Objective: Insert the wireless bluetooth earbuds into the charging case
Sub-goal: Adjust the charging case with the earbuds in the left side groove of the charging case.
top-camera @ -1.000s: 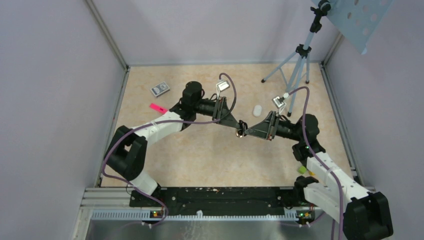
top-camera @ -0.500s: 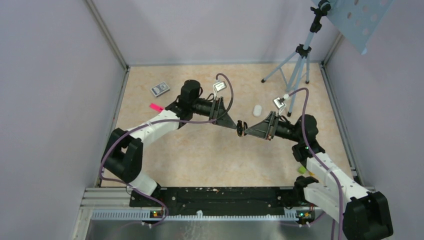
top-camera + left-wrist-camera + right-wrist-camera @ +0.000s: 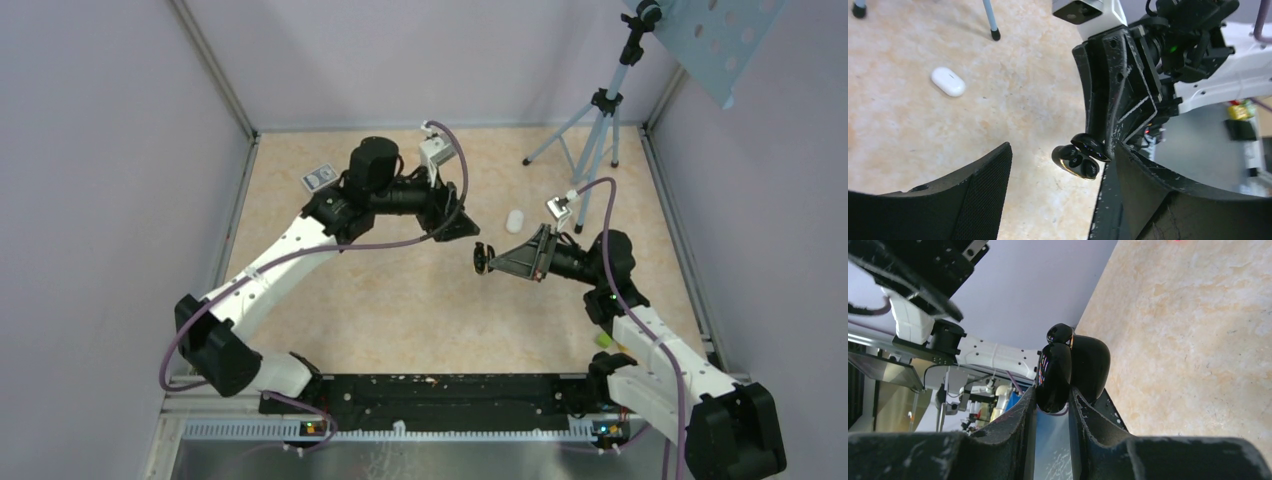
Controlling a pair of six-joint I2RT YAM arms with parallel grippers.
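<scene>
Right gripper (image 3: 1052,396) clamping charging case (image 3: 1076,160), left gripper (image 3: 1060,192) spread nearby

The charging case (image 3: 483,259) sits right of left gripper (image 3: 462,226).

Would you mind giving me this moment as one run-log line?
left fingers: open, clear of case | right fingers: shut on open black case, above table | white capsule: on table
</scene>
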